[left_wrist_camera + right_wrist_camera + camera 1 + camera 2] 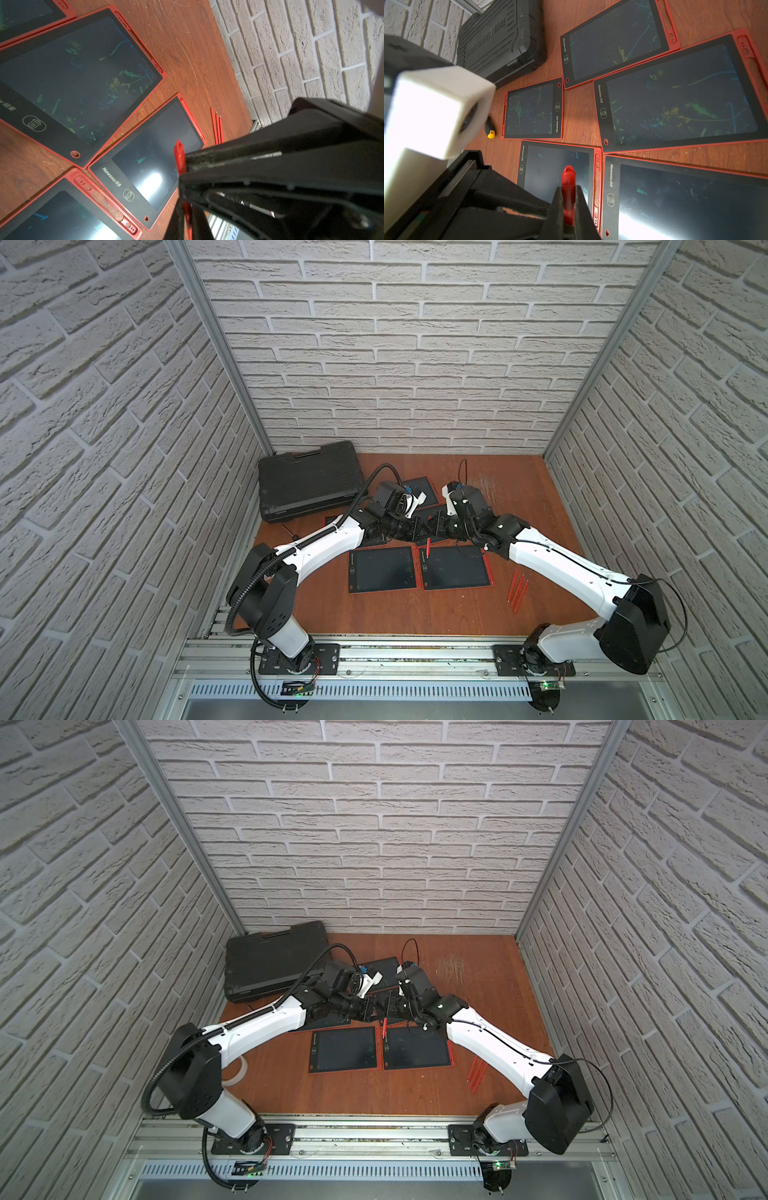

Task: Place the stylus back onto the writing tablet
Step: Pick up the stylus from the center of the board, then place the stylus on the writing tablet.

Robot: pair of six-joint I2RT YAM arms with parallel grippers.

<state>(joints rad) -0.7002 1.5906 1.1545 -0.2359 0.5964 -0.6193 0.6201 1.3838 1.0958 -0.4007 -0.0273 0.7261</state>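
A red stylus [428,546] [385,1027] hangs upright over the seam between the two front writing tablets [382,570] [455,568]. Both grippers meet on it mid-table. My left gripper [417,531] [188,220] is shut on the stylus [179,158], with red showing between its jaws. My right gripper [435,529] [568,207] is also shut on the stylus [568,180], whose rounded end sticks out past the fingertips. The left front tablet has an empty pen slot [597,187] along its right edge. The right front tablet [149,158] carries a stylus in its slot.
Several more red-framed tablets [675,93] lie behind the grippers, partly hidden by the arms. Three loose red styluses [517,591] lie at the front right, under the right arm. A black tool case [307,481] fills the back left, with a screwdriver [490,129] beside it.
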